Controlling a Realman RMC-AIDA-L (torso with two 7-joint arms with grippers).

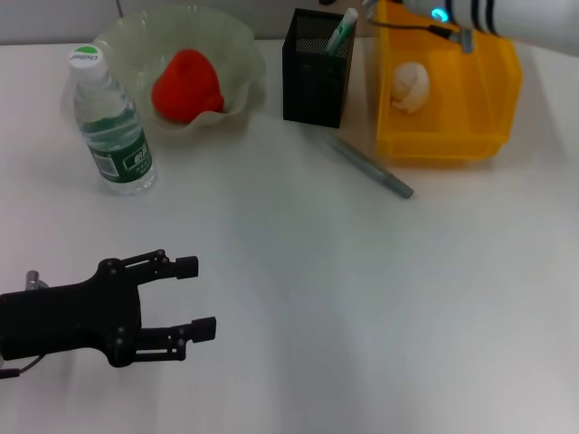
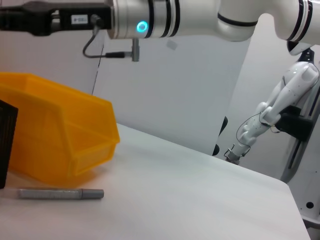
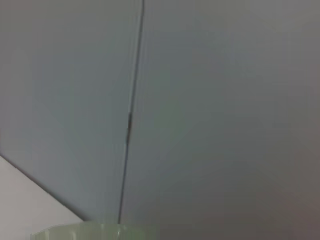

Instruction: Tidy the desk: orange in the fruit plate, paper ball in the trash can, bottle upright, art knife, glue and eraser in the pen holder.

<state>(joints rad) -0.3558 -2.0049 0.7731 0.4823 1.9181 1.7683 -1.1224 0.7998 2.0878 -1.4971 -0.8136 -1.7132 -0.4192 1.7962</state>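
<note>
Nearest, left hand (image 1: 201, 297) hovers open and empty over the desk (image 1: 362, 298); right hand's state I cannot tell.

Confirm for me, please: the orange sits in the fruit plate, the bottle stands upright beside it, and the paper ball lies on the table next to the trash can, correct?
Not quite. The head view shows the paper ball lying inside the yellow trash can, not on the table beside it. The rest holds: the orange sits in the fruit plate, and the bottle stands upright beside it.
</note>
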